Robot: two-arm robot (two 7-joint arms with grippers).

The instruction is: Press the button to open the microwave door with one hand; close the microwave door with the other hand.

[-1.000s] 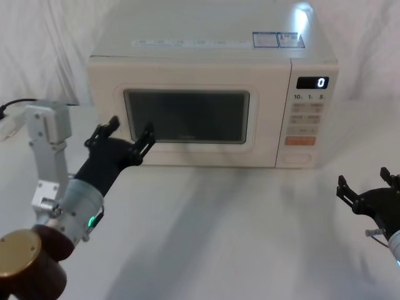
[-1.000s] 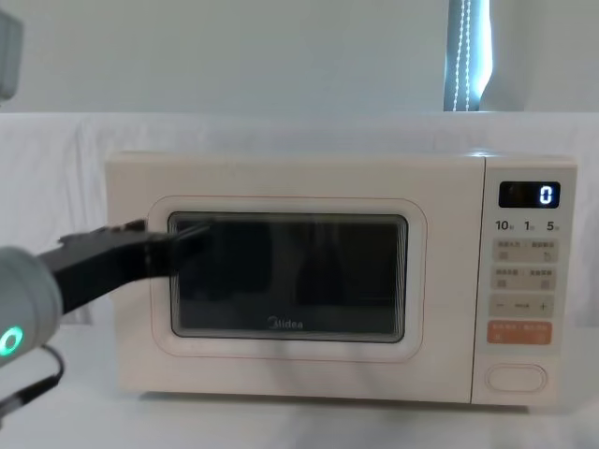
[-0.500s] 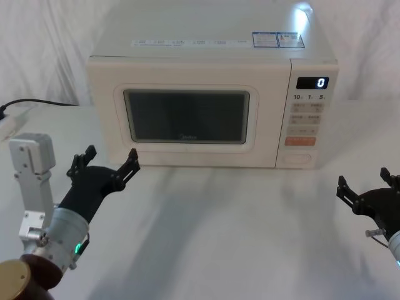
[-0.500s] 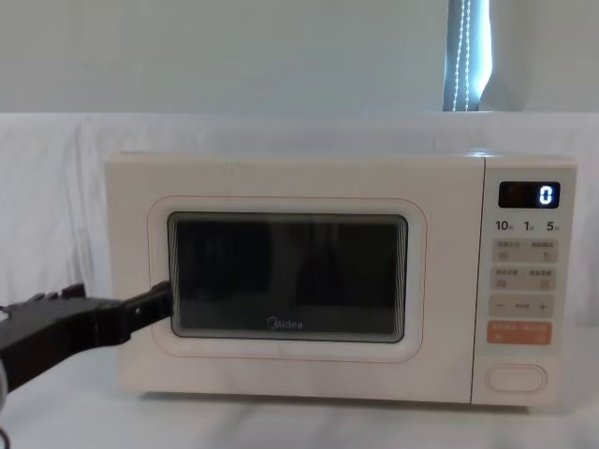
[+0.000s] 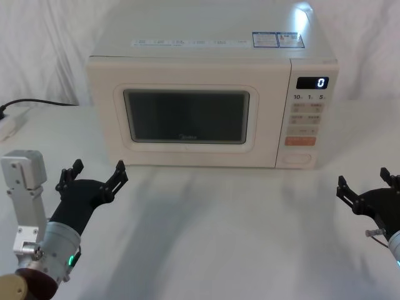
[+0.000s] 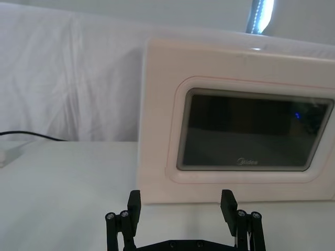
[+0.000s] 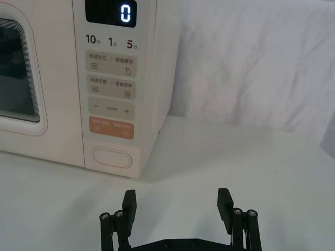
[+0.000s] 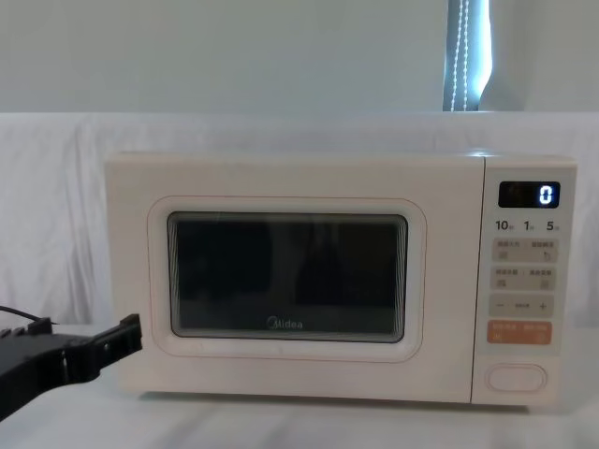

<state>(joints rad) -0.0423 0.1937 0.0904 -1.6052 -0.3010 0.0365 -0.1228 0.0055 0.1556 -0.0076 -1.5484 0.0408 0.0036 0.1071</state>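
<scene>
One door: the microwave door sits shut, flush in the microwave.
Button: the button is unpressed, low on the panel.
Left gripper: jaws wide, drawn back from the door over the counter; closing looks finished.
Right gripper: jaws wide, parked near the panel.

The table is bare and white, and white cloth hangs as a backdrop. A black cable runs to a white power strip at the left.
</scene>
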